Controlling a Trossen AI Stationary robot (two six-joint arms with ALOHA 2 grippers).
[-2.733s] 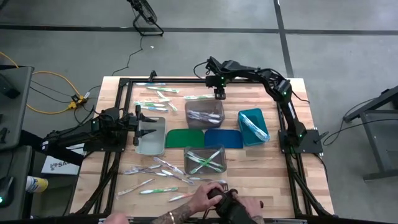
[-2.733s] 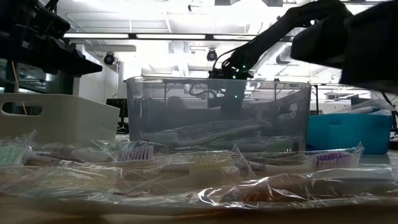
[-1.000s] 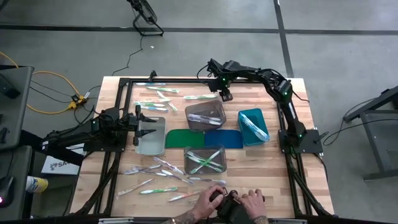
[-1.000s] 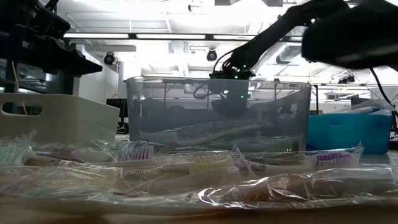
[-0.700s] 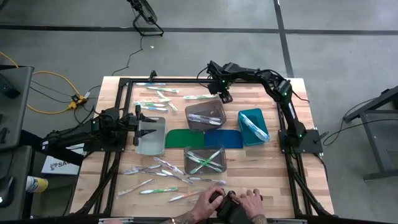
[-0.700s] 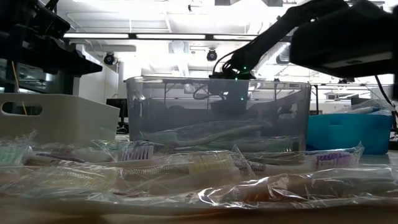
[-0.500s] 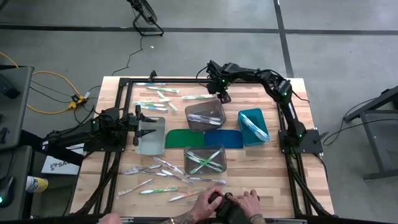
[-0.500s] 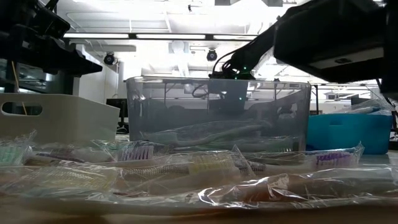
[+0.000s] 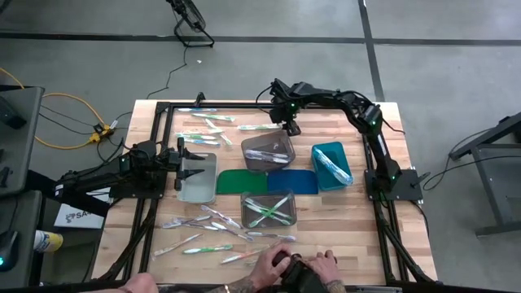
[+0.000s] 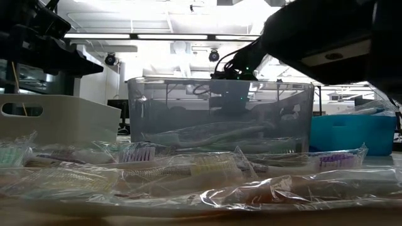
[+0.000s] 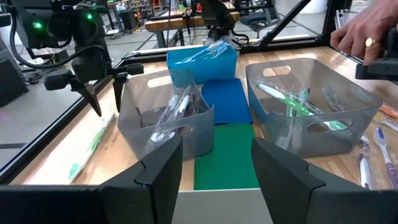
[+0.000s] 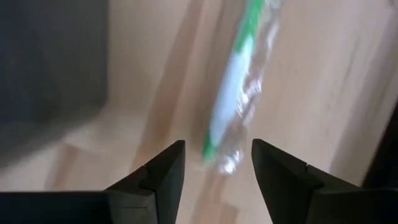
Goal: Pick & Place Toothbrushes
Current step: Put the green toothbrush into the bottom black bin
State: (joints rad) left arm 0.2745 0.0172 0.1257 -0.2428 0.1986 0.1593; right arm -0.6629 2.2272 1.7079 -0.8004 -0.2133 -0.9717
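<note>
Wrapped toothbrushes lie loose on the wooden table at the far left (image 9: pixel 207 122) and the near left (image 9: pixel 203 232). More lie in the two grey bins (image 9: pixel 269 149) (image 9: pixel 269 209) and the teal bin (image 9: pixel 331 165). My right gripper (image 9: pixel 287 127) (image 12: pixel 217 168) points steeply down, open, just above the table by the far grey bin. A green-accented wrapped toothbrush (image 12: pixel 239 81) (image 9: pixel 260 127) lies flat just beyond its fingertips. My left gripper (image 9: pixel 181 159) (image 11: pixel 217 165) waits open at the table's left, over the whitish bin (image 9: pixel 198 177).
A green mat (image 9: pixel 242 181) and a blue mat (image 9: pixel 293 181) lie flat between the bins. A person's hands (image 9: pixel 297 264) handle a dark object at the near edge, which looms at the upper right of the low view (image 10: pixel 339 37). A black frame (image 9: pixel 163 106) runs around the table.
My right gripper has tipped and turned at the wrist, its fingers swinging a little toward the table's near edge and the far grey bin. Its opening is unchanged. The person's hands at the near edge have shifted.
</note>
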